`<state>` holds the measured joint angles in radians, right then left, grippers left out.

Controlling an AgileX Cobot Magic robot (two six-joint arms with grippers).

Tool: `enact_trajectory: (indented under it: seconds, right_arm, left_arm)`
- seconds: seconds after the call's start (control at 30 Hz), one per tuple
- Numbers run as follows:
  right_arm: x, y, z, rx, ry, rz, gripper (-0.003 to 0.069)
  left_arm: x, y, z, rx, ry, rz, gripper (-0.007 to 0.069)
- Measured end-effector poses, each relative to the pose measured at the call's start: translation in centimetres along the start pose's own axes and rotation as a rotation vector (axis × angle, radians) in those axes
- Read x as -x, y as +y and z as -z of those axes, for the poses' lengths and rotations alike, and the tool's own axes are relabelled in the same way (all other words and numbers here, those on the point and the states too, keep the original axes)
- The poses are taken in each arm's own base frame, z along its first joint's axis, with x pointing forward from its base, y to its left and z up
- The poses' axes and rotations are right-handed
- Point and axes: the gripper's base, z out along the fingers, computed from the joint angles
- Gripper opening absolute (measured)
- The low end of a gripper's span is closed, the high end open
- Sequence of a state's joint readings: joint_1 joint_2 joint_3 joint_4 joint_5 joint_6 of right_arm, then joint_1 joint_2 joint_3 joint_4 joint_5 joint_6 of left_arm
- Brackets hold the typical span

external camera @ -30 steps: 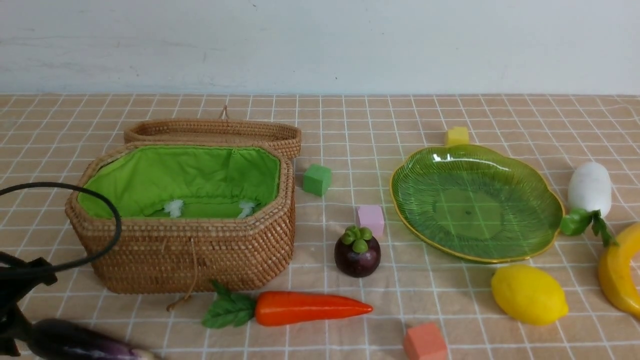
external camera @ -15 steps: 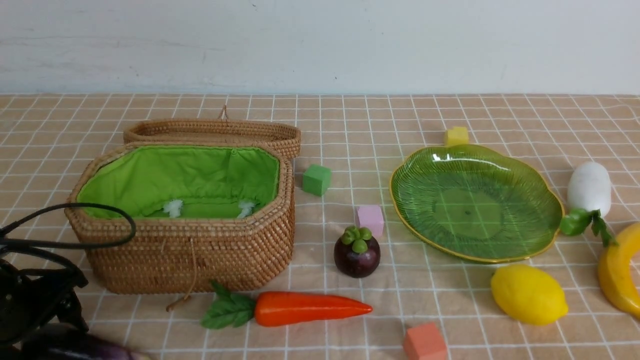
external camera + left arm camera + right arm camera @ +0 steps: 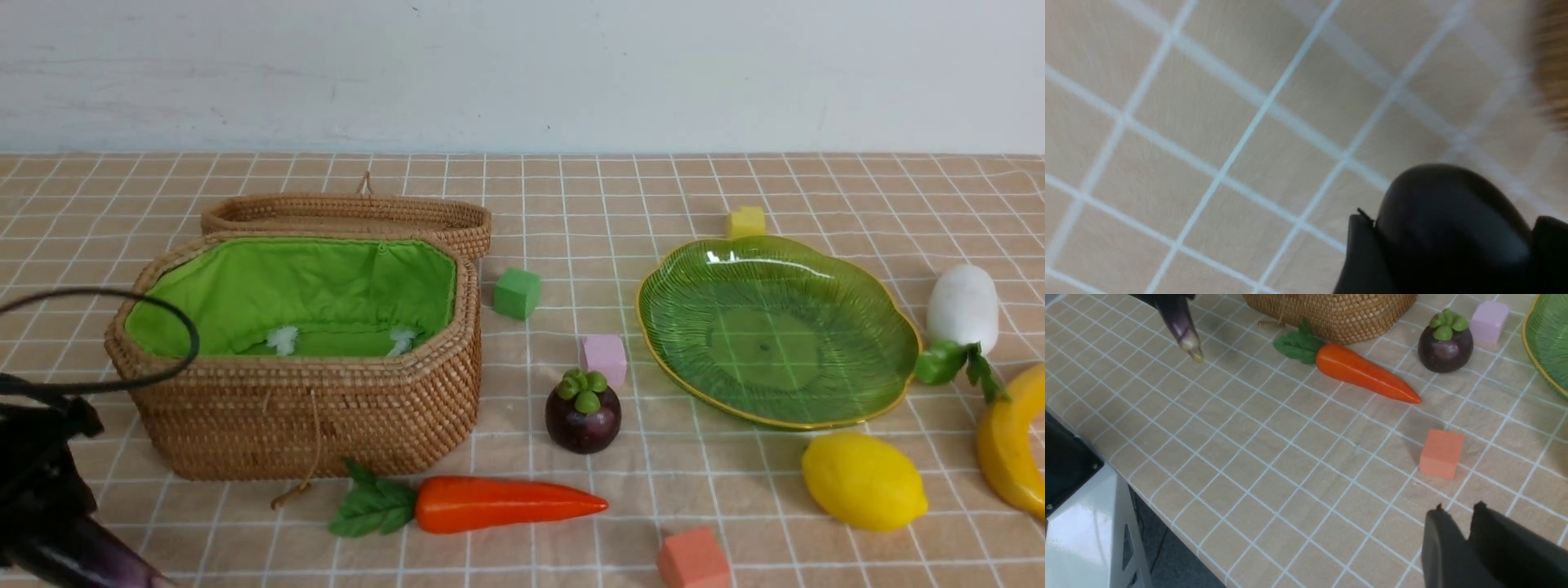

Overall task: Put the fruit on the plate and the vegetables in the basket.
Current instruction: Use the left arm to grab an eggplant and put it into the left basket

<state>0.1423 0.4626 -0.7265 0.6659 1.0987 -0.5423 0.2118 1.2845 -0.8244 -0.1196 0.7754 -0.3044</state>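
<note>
FRONT VIEW
Left gripper [image 3: 37, 518]: low at the near left corner, clamped on the eggplant [image 3: 77, 557].
Eggplant axis: slanted, running from the black fingers down toward the near edge and to the right (only part of it is in frame).
Basket [image 3: 310, 425]: left half of the checked cloth [image 3: 571, 204], lid [image 3: 351, 214] thrown back behind it; only two white tufts show on the visible green lining.
Carrot [image 3: 506, 502]: flat on the cloth just in front of the basket, long axis left to right, leaves toward the left, tip pointing right.
Mangosteen [image 3: 583, 416]: upright, green cap up, between basket and plate [image 3: 816, 278]; a pink cube [image 3: 605, 358] sits just behind it.
Plate: right half, empty.
Lemon [image 3: 864, 480]: in front of the plate, long axis roughly left to right.
Radish [image 3: 963, 309]: right of the plate, white body away, leaves toward the camera.
Banana [image 3: 1008, 449]: at the right edge, cut by the frame.

LEFT WRIST VIEW
Grip: the eggplant's dark rounded body sits between the two black fingers [image 3: 1361, 261], both against its sides.
Below it: checked cloth, with a blurred strip of wicker at one edge.

RIGHT WRIST VIEW
Right gripper [image 3: 1461, 514]: fingers drawn almost together, a slim gap only, holding nothing, above bare cloth near an orange cube [image 3: 1440, 454].
Eggplant: hangs steeply, pale tip lowest and apparently clear of the cloth (a soft shadow lies beside it).
Carrot: tip points toward the orange cube, leaves against the basket's foot.
</note>
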Motion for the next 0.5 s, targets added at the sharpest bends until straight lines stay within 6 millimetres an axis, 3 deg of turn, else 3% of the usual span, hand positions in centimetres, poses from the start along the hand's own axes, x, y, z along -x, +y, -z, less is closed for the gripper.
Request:
enact_trajectory:
  seconds: [0.07,0.1,0.13,0.2,0.23,0.27,0.33,0.37,0.4,0.47,0.5]
  right_arm:
    - [0.2,-0.1,0.0,-0.014,-0.023,0.000,0.0127]
    - [0.2,-0.1,0.0,-0.016,-0.026,0.000,0.0127]
    - [0.4,-0.2,0.0,-0.025,-0.042,0.000,0.0127]
    - [1.2,-0.7,0.1,-0.072,-0.127,-0.003,0.0130]
    - [1.4,-0.8,0.1,-0.084,-0.154,-0.006,0.0130]
    - [1.5,-0.8,0.1,-0.087,-0.161,-0.006,0.0130]
    - [2.1,-1.1,0.3,-0.116,-0.237,-0.016,0.0130]
    - [2.4,-1.2,0.4,-0.125,-0.265,-0.022,0.0132]
    - [2.4,-1.2,0.4,-0.126,-0.269,-0.023,0.0132]
    - [2.6,-1.2,0.4,-0.127,-0.291,-0.031,0.0134]
    - [2.6,-1.2,0.4,-0.127,-0.292,-0.031,0.0134]
  left_arm:
    - [0.5,-0.6,3.6,-0.055,-0.129,-0.121,0.0470]
    - [0.5,-0.7,4.0,-0.061,-0.143,-0.138,0.0470]
    - [0.7,-1.3,5.8,-0.094,-0.212,-0.233,0.0470]
    - [1.3,-4.1,9.2,-0.205,-0.354,-0.537,0.0470]
    - [1.4,-5.2,9.9,-0.237,-0.391,-0.667,0.0470]
    - [1.4,-5.5,10.0,-0.246,-0.397,-0.693,0.0470]
    - [1.5,-8.8,10.8,-0.337,-0.465,-0.993,0.0470]
    - [1.7,-10.5,10.3,-0.348,-0.494,-1.178,0.0470]
    - [1.7,-10.9,10.3,-0.355,-0.503,-1.208,0.0470]
    - [2.3,-13.9,8.8,-0.329,-0.565,-1.487,0.0470]
    - [2.3,-14.3,8.6,-0.322,-0.580,-1.521,0.0470]
